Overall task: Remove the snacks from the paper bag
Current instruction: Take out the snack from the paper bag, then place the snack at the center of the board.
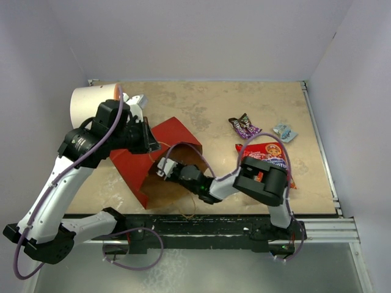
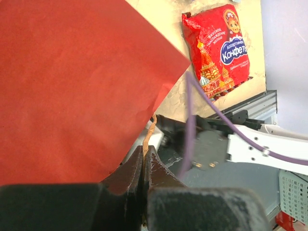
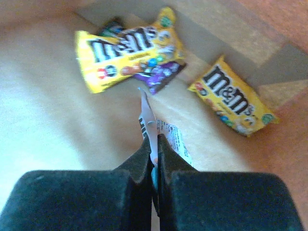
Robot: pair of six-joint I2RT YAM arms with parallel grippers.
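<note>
**Withdrawing a wrapper from the paper bag**

Right wrist view: at lower centre, the right gripper (image 3: 155, 147) is clamped on the thin edge of a small white wrapper (image 3: 168, 137) on the floor of the paper bag (image 3: 48, 144). Its print is unreadable. The yellow packets (image 3: 130, 53) above read "m&m's". Pull straight back along the floor, as the thin pinch may slip.

Left wrist view: at bottom centre, the left gripper (image 2: 144, 161) is shut on the cord handle (image 2: 150, 131). Hold it taut. The red packet (image 2: 221, 48), upper right, reads "Конфеты".

Top view: the bag lies left of centre, with the right gripper inside its mouth.

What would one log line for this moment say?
left tool: shut on cord handle | right tool: in paper bag, shut on small wrapper | yellow packets: in bag
</note>
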